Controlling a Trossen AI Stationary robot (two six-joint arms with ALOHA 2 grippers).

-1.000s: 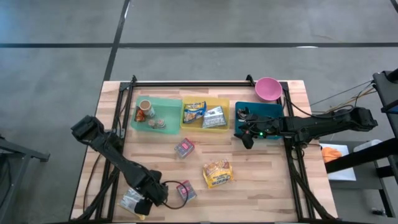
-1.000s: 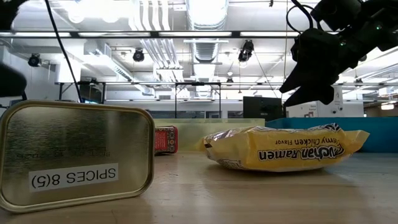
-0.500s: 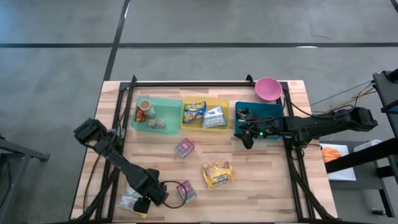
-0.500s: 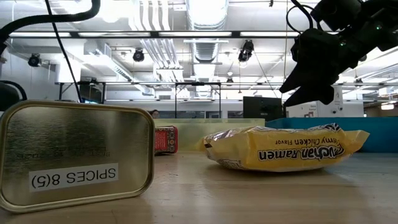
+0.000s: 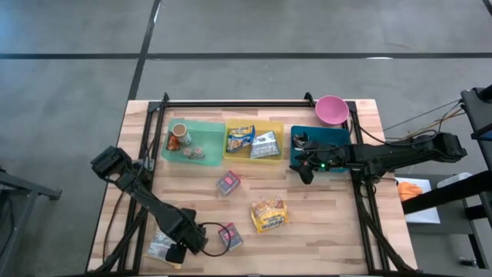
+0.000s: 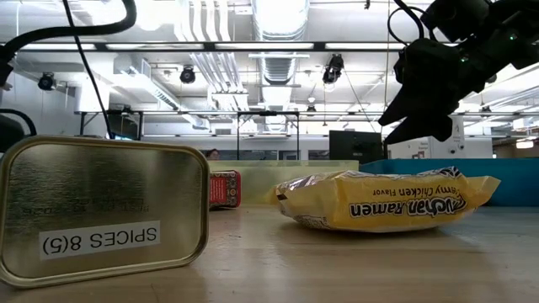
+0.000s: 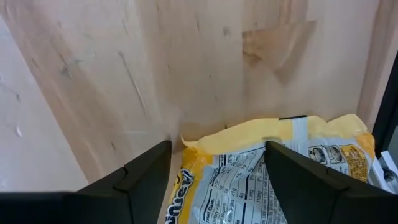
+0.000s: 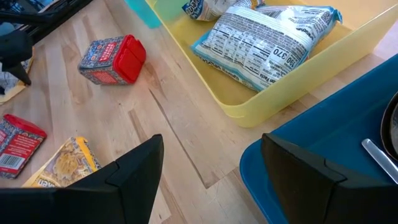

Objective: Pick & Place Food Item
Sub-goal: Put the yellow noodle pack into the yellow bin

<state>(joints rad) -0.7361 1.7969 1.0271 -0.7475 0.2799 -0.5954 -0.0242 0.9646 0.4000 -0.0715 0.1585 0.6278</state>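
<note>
A pink bowl (image 5: pixel 331 109) stands at the far edge of the wooden table (image 5: pixel 330 215) (beside the blue tray (image 5: pixel 296 137)).

Under the left gripper (image 5: pixel 176 252) lies a packet (image 7: pixel 273 168) – a tin (image 5: pixel 230 236) just right of it – the ramen (image 5: pixel 269 215) farther right.

Two dark jointed arms (image 5: pixel 146 196), black cables, small green light on the right wrist.
</note>
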